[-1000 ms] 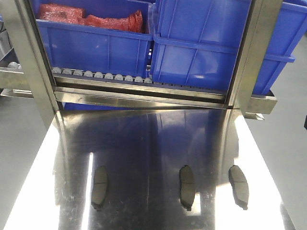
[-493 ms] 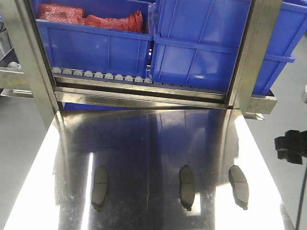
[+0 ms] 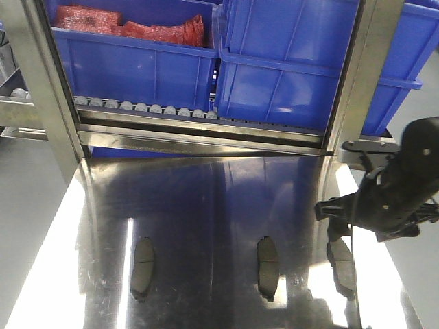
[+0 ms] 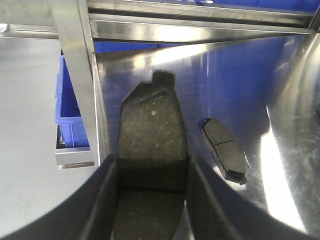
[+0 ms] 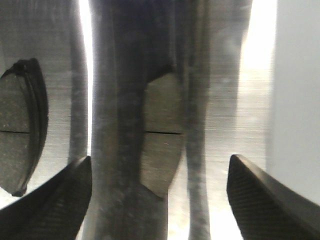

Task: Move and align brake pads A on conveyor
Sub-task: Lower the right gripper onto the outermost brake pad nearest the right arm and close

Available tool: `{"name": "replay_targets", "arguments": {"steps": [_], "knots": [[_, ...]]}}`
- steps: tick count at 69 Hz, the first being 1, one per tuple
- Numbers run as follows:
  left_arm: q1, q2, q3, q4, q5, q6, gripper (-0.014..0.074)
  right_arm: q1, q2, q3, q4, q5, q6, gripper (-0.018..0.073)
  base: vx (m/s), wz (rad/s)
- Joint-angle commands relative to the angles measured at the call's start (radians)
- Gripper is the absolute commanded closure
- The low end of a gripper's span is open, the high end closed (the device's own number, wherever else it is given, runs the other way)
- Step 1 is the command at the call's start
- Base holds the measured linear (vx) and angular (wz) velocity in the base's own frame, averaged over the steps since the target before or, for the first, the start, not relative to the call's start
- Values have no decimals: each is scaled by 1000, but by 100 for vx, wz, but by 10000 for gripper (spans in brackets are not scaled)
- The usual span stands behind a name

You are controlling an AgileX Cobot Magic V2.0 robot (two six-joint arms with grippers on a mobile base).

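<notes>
Our right hand has swung in from 3 o'clock, fingers wide, above the rightmost brake pad on the worktop. Our left hand seems to grip a fourth pad. At 11 o'clock a blue bin holds red bundles.

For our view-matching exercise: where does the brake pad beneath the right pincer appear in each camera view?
Front view: brake pad, lower right, partly under the right pincer.
Left wrist: not in it.
Right wrist: brake pad centred between the open fingers.
Shared landmark: the steel tabletop.
</notes>
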Motion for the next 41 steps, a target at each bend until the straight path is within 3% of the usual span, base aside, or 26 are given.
{"name": "replay_targets", "arguments": {"steps": [1, 41], "knots": [[0, 7, -30, 5, -94, 0, 603, 12, 16, -43, -8, -10, 15, 29, 0, 0], [0, 7, -30, 5, -94, -1, 603, 9, 174, -55, -87, -17, 15, 29, 0, 0]]}}
